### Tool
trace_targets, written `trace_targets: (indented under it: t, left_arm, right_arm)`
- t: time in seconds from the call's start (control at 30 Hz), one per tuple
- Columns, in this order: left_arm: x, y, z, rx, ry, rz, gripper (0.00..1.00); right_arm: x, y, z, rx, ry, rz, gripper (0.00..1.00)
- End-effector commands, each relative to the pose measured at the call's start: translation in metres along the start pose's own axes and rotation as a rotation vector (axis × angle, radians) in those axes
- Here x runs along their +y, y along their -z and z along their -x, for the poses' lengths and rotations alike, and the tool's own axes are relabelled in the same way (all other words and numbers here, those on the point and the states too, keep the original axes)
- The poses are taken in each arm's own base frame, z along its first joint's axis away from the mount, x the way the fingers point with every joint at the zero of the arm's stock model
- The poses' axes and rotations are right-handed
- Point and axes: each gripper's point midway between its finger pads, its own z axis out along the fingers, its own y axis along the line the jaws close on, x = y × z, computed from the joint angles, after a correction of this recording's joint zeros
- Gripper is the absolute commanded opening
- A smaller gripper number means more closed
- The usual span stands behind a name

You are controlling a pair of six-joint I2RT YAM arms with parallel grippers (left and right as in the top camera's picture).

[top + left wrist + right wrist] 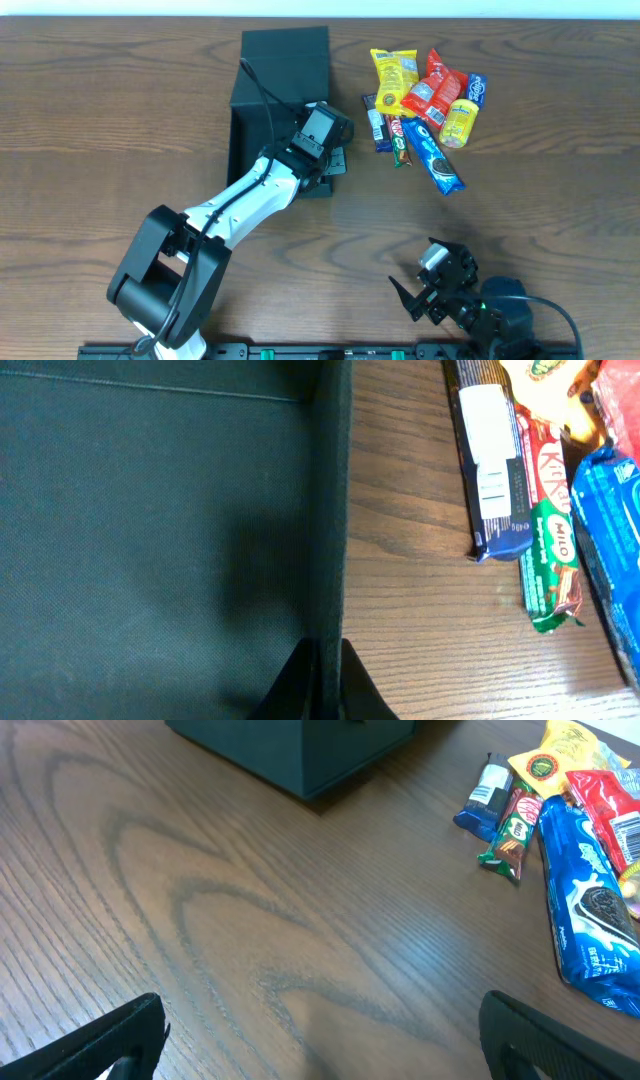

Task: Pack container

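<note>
The left gripper (322,655) pinches the container (285,65) wall; the right gripper (320,1025) is wide open. Snacks (425,100) lie outside, none packed yet.

wide bare surface (330,235) lies between your right gripper (418,280) and the snack pile (425,100), only a narrow strip separates that pile from the container (285,60), and the left arm (250,195) blocks the container's near side.

**One Box, Two Arms, Two Bars**

One container (285,65) is sitting on one bench (120,100), and two arms, left arm (250,195) and right arm (490,312), are showing. Right of the container, two slim bars are lying: dark blue bar (495,470), KitKat (553,470) Milo bar (555,560). Farther right of the container, one Oreo pack (435,155) and two yellow packets (393,72) (461,120) are lying; red packets (432,92) are overlapping, uncountable.
</note>
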Motion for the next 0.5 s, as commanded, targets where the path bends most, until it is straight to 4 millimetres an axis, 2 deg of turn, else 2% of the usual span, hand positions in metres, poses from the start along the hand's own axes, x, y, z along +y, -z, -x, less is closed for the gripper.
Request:
trace_targets:
  t: [0.0,0.03,0.17,0.27,0.37,0.4,0.43,0.47]
  left_arm:
    - [-0.003,-0.002,0.001,-0.001,-0.025,-0.003,0.38]
    - [-0.004,-0.002,0.002,-0.005,-0.025,-0.007,0.96]
    - [-0.012,0.009,0.010,-0.024,-0.064,-0.041,0.96]
    - [-0.025,0.037,0.031,-0.098,-0.141,-0.082,0.96]
    - [-0.029,0.085,0.062,-0.238,-0.213,-0.066,0.95]
    - [-0.019,0.107,0.073,-0.300,-0.228,-0.007,0.95]
    - [0.002,0.132,0.085,-0.363,-0.213,0.089,0.95]
    - [0.016,0.147,0.090,-0.393,-0.198,0.151,0.95]
  right_arm:
    - [0.002,0.000,0.000,-0.002,-0.007,0.007,0.99]
    - [0.002,0.000,0.000,-0.002,-0.007,0.007,0.99]
    - [0.002,0.000,0.000,-0.002,-0.007,0.007,0.99]
    - [0.002,0.000,0.000,-0.002,-0.007,0.007,0.99]
    - [0.002,0.000,0.000,-0.002,-0.007,0.007,0.99]
    - [0.002,0.000,0.000,-0.002,-0.007,0.007,0.99]
    - [0.002,0.000,0.000,-0.002,-0.007,0.007,0.99]
    - [0.002,0.000,0.000,-0.002,-0.007,0.007,0.99]
